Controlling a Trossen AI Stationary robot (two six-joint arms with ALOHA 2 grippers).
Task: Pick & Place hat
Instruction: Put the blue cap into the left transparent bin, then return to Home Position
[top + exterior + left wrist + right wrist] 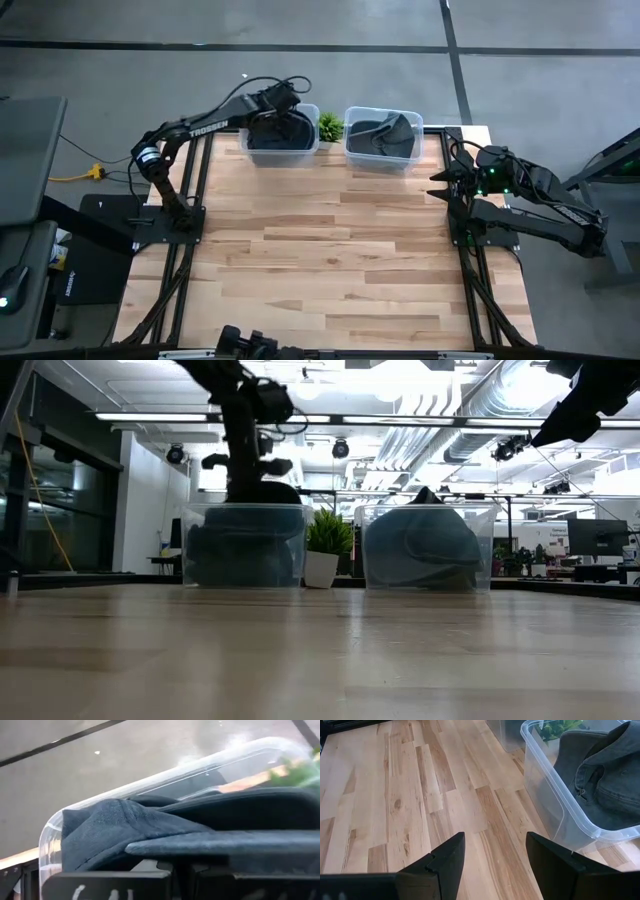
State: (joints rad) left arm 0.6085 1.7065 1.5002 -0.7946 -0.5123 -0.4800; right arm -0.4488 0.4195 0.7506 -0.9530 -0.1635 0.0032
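Gripping hat inside bin rim — left claw closed

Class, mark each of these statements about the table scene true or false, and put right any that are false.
1. Two clear bins stand at the table's far edge. True: the left bin and the right bin.
2. The small plant stands inside the right bin. False: it stands between the two bins.
3. The left gripper is down in the left bin, shut on a dark hat. True.
4. The right gripper is shut. False: it is open, above the bare table.
5. The right bin is empty. False: it holds dark hats.
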